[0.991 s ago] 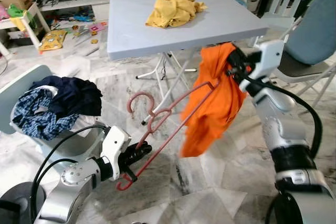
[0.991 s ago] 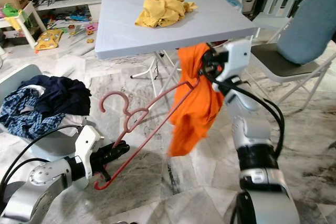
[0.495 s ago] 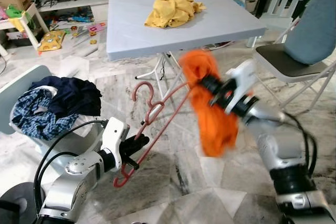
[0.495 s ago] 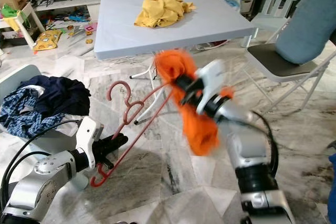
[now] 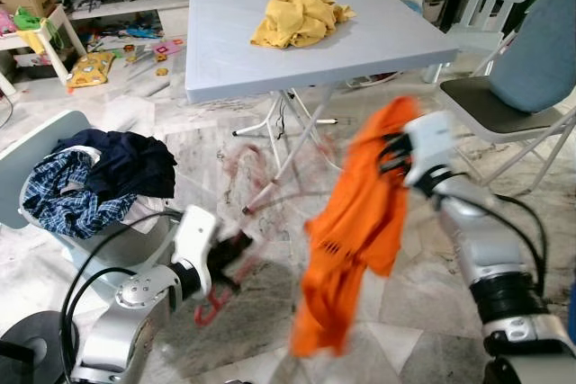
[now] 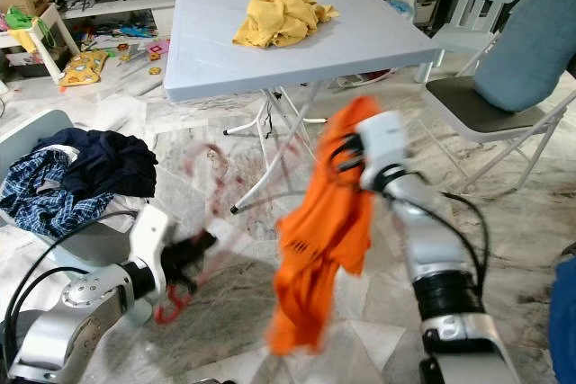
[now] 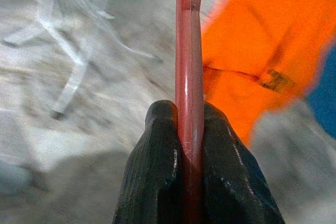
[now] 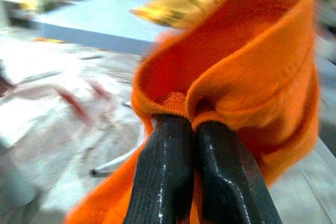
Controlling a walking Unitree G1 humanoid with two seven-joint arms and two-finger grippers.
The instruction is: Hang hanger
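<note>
- Pinching a fold of the orange garment (image 5: 353, 222), the right gripper (image 8: 181, 129) has its 2 black fingers pressed together on the cloth, which hangs down over the marble floor (image 5: 423, 312) in front of the grey table (image 5: 225, 51).
- At lower left, the left gripper (image 7: 189, 145) is clamped tight around the pink hanger (image 7: 189, 51); its 2 fingers touch the bar on both sides.
- In the head views the hanger is blurred, a faint streak reaching from the left gripper toward the garment.
- A yellow cloth (image 5: 297, 15) lies on the table.
- Dark blue clothes (image 5: 99, 177) fill a chair at left.
</note>
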